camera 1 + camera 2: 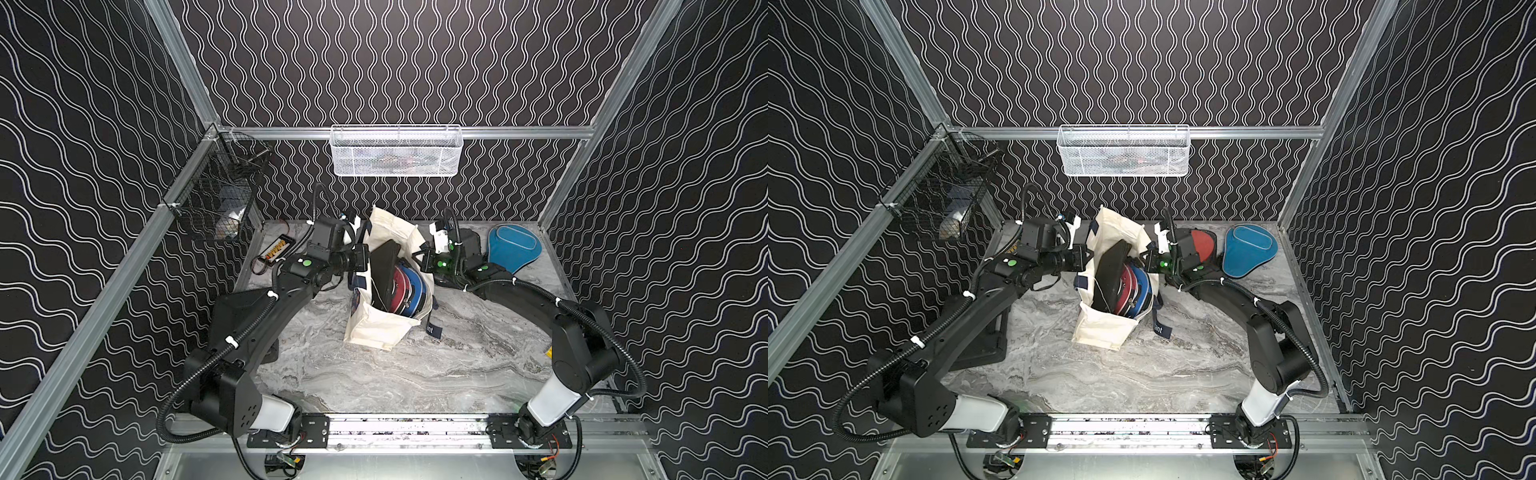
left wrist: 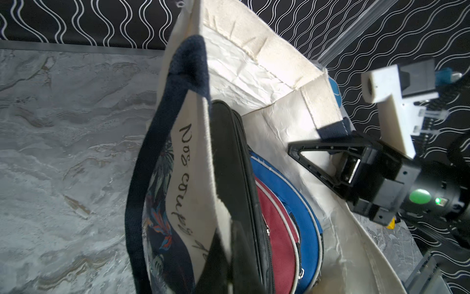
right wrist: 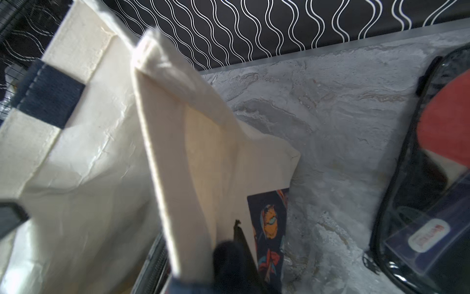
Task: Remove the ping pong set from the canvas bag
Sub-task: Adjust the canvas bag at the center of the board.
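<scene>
Canvas bag (image 2: 254, 63) fills both wrist views, so starting there: it's standing open in the middle of the bench (image 1: 374, 382), right between the two arms. Three pieces of the ping pong set (image 2: 274, 224) sit upright inside, packed side by side: a black case (image 1: 384, 270), a maroon cover (image 1: 401, 289) and a blue cover (image 1: 417, 286).

Left gripper (image 1: 362, 258) has its fingers clenched on the bag's wall on its side. Right gripper (image 1: 420, 252) is at the opposite rim, and its fingers look pinched onto the canvas there too.

Two more pieces are already out, lying flat on the bench behind the right arm. One is a clear pouch (image 1: 1202, 243) with a red paddle showing, and just beside it is a teal cover (image 1: 513, 247), near the back corner.

A navy strap (image 1: 432, 328) trails off the bag onto the bench. White mesh basket (image 1: 395, 151) hangs on the back wall, and a black wire basket (image 1: 216, 195) on the left one.
</scene>
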Tool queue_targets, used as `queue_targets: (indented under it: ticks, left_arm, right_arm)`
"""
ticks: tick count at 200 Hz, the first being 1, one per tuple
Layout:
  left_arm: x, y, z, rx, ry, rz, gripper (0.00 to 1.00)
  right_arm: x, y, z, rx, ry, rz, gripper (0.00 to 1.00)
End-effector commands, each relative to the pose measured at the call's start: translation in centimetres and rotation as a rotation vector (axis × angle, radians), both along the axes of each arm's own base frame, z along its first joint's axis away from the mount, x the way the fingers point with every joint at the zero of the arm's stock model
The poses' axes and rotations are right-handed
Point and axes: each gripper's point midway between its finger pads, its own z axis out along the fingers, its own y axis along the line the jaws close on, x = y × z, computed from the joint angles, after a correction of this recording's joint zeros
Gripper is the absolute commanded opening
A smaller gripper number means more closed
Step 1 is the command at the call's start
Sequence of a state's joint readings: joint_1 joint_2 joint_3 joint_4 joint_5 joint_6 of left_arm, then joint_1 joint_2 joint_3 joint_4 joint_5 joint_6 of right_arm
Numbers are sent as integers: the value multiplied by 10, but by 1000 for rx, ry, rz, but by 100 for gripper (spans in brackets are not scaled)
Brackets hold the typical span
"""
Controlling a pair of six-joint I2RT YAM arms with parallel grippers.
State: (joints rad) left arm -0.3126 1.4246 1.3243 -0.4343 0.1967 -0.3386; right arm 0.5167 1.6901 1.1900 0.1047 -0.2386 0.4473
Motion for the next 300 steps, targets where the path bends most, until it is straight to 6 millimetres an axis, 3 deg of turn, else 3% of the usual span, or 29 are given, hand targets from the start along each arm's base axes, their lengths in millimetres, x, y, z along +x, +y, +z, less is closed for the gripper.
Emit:
queue_targets:
  ticks: [1,33,86,177,220,261,300]
  left_arm:
    - [15,3,29,14,-110,17,0]
    - [19,15,31,60,-117,48,0]
    - [27,37,12,88,-73,93,0]
    - [20,8,1,-13,-96,-50,0]
    - [7,-25,-10,-6,-104,-160,0]
    - [0,-32,-21,23,-100,-190,0]
    - [-2,-34,-26,23,-96,-204,0]
  right_arm:
    - [4,17,36,143,-96,-34,2]
    - [-2,40,23,162,-91,-67,2]
    - [-6,70,0,173,-86,-98,0]
    - [-27,31,-24,230,-107,-209,7]
    - [-35,25,-34,296,-84,-220,23]
    - [-36,8,-28,328,-60,-245,61]
    - [-36,-30,-14,342,-36,-321,71]
